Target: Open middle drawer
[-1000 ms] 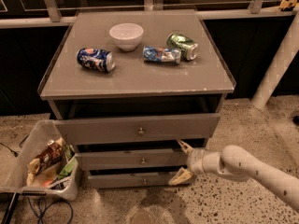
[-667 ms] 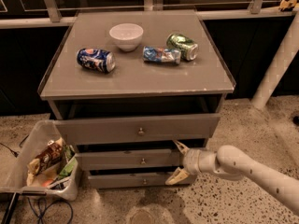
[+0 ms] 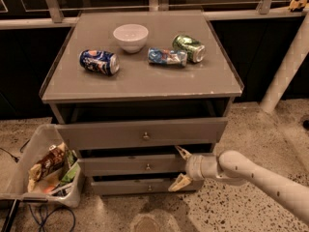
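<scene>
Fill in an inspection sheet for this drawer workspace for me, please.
Surface: grey cabinet top, carrying clutter.
Job's things: middle drawer, below the pulled-out top drawer.
Clutter: white bowl, blue can, crushed container, green can, all on top.
Grippers: gripper open at the middle drawer's right end, one finger above, one below.
Cables: dark cables on the floor by the bin.
Surroundings: litter bin left, white pole right, speckled floor.

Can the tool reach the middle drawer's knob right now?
Probably yes. The tool sits open at the right end of the middle drawer, one finger above its front and one below, and nothing stands between it and the knob.
</scene>
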{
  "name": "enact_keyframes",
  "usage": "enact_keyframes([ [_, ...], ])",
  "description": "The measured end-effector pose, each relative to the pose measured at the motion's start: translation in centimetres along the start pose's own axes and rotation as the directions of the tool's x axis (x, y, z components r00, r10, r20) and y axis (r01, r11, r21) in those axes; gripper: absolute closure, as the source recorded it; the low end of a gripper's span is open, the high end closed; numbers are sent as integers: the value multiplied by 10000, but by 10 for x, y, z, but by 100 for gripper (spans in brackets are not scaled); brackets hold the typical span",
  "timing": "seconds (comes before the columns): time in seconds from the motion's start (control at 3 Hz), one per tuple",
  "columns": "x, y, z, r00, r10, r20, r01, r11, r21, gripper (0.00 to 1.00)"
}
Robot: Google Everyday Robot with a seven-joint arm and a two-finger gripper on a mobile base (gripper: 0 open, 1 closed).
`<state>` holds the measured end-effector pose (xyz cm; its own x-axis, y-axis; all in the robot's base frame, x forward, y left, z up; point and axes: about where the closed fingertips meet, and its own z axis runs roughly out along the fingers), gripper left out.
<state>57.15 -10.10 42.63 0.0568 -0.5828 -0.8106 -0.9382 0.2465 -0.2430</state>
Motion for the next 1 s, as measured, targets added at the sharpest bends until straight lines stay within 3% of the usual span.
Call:
enact_keyframes([
  [0.67, 20, -10, 0, 9973, 98, -722, -111, 9998, -174, 0],
  [1.0, 21, -10, -1, 9971, 116, -748, -130, 9998, -179, 18],
])
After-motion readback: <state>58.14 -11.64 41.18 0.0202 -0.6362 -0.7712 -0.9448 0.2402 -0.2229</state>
